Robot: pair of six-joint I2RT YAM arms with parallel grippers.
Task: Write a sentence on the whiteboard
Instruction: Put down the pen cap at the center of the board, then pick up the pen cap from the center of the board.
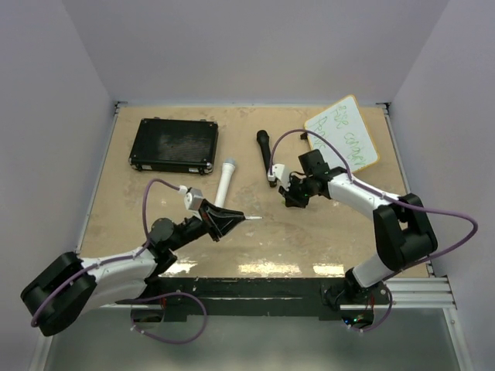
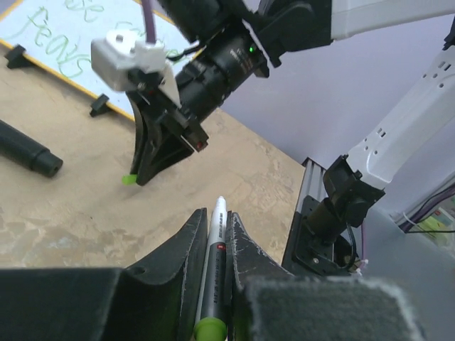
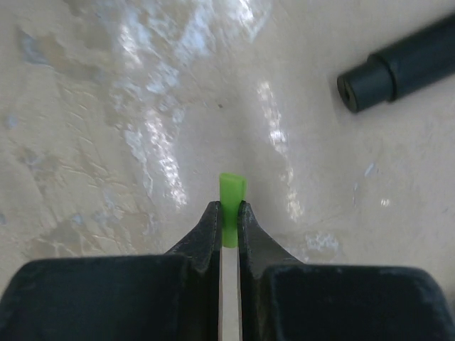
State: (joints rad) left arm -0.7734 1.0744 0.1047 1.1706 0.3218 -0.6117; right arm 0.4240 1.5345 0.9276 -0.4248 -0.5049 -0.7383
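Beyond the right gripper [image 1: 295, 197], the whiteboard [image 1: 342, 133].

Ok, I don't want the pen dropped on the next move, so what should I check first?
1. Left jaws shut on the marker: ok.
2. Right jaws shut on the small green piece: ok; whether it is the cap, cannot tell.
3. Green sentence on the whiteboard: ok; whether it is finished, cannot tell.
4. Marker tip lined up with the small green piece: not ok, they are apart.
5. Right jaws clear of the black cylinder: ok.
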